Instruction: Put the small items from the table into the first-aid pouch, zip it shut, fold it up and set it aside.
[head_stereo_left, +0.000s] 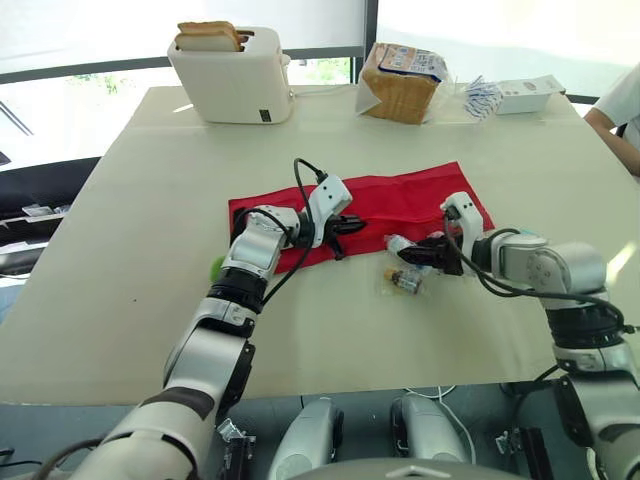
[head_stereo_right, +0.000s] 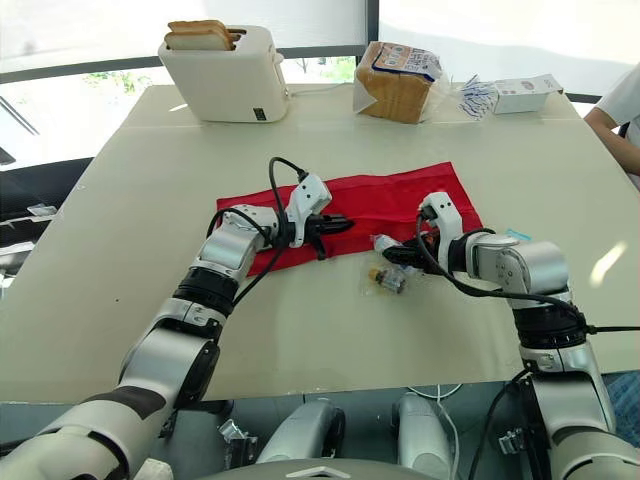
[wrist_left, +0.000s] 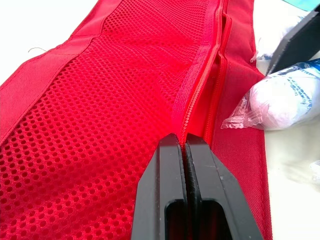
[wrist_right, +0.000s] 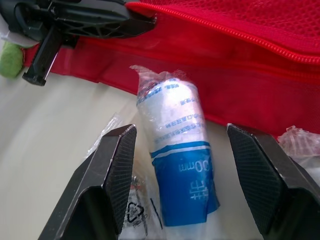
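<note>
Bandage roll (wrist_right: 172, 150) between right fingers (wrist_right: 111, 180) (untouched)

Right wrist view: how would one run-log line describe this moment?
left end effector: shut on red mesh fabric pouch | right end effector: open, straddling plastic-wrapped white-and-blue bandage roll | roll: outside pouch

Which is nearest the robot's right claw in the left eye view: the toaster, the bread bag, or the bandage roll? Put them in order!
1. Bandage roll: right between the right claw's open fingers.
2. Bread bag: at the table's far edge, straight beyond the claw.
3. Toaster: also at the far edge, but over toward the robot's left.
</note>
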